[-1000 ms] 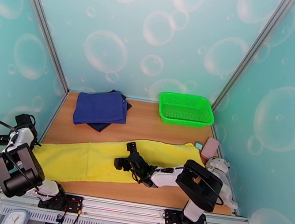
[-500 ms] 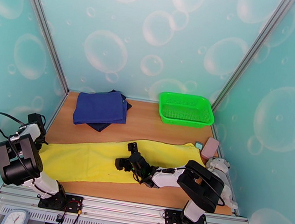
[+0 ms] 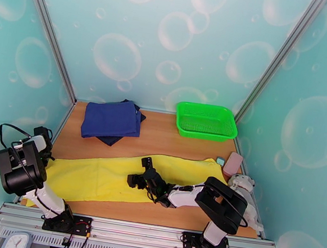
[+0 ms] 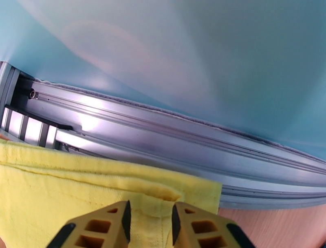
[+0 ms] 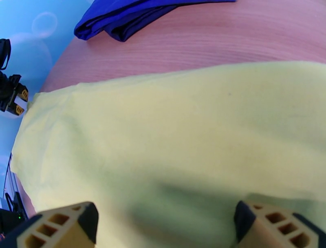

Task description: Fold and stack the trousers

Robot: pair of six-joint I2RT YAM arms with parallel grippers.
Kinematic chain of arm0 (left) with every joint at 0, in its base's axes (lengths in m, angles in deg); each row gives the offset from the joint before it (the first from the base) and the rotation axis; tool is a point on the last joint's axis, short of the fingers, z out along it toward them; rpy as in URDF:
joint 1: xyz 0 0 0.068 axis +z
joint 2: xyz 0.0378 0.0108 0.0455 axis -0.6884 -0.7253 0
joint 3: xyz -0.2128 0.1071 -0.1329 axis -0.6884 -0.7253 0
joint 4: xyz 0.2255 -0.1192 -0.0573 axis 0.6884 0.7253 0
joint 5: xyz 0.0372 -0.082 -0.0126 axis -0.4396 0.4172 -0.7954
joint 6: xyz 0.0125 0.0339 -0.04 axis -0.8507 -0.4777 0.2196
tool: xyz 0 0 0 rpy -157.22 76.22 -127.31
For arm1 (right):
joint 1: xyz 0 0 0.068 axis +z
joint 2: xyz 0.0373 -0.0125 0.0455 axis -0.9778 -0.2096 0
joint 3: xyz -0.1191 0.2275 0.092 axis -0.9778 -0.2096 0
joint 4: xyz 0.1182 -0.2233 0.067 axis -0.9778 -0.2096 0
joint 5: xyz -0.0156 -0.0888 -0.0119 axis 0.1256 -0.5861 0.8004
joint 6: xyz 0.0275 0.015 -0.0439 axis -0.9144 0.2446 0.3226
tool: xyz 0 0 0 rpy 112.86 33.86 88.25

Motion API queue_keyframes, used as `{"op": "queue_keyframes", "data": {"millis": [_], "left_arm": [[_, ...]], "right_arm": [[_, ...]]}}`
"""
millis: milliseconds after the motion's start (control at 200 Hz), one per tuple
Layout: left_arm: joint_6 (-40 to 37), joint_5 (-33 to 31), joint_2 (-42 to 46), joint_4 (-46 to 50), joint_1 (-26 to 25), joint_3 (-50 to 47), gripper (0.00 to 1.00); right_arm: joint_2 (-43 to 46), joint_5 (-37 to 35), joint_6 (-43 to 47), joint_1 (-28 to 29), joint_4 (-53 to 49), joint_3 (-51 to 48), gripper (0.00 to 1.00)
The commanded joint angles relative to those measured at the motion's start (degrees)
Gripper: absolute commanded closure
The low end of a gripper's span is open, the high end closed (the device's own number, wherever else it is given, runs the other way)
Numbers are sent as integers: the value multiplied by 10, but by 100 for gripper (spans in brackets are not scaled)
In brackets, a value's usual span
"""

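While the yellow trousers (image 3: 105, 177) lie stretched flat along the near half of the wooden table (image 3: 161, 139), their length runs from the left wall to the right edge, and the right end sits slightly farther back than the left. The cloth lies mostly smooth, with a few soft ripples towards the left end.

The left gripper (image 4: 148, 212) is at the far left end of the trousers, close to the wall. From the left wrist, its two tan fingers (image 4: 102, 226) stand close together with a raised fold of the yellow hem between them. Whether the pads are actually pressing that fold cannot be told. Just beyond the hem runs an aluminium frame rail (image 4: 163, 138) at the foot of the blue wall.

The right gripper (image 3: 137, 171) hovers over the middle of the trousers with its jaws spread wide. From the right wrist, its fingers (image 5: 61, 224) stand far apart above bare yellow cloth and hold nothing.

Behind the trousers, at the back left, lies a folded pile of navy blue garments (image 3: 112, 121), well apart from the yellow cloth. A green mesh basket (image 3: 206, 121) stands at the back right. Near the trousers' right end stand a pink block (image 3: 232, 163) and a small teal object (image 3: 220, 160).
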Motion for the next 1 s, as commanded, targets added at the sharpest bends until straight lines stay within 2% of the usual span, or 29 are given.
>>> {"op": "queue_keyframes", "data": {"millis": [0, 205, 275, 330, 500, 680, 995], "left_arm": [[2, -10, -15, -14, -6, 12, 68], [-1, -12, -25, -26, -8, 12, 73], [-2, -10, -32, -25, -8, 11, 86], [-3, -10, -34, -26, -9, 10, 100], [2, -21, -19, -8, -11, 10, 100], [23, -56, 41, 14, -20, 1, 100], [30, -71, 88, 43, -21, 23, 100]], "right_arm": [[-29, 16, -4, -6, -52, -8, 7], [-30, 17, -4, -6, -50, -9, 6], [-29, 19, -4, -6, -48, -11, 6], [-28, 19, -5, -7, -46, -12, 6], [-21, 16, -5, -7, -46, -19, 6], [-23, 20, -6, -9, -46, -14, 6], [-40, 23, -19, -12, -49, -5, 5]]}}
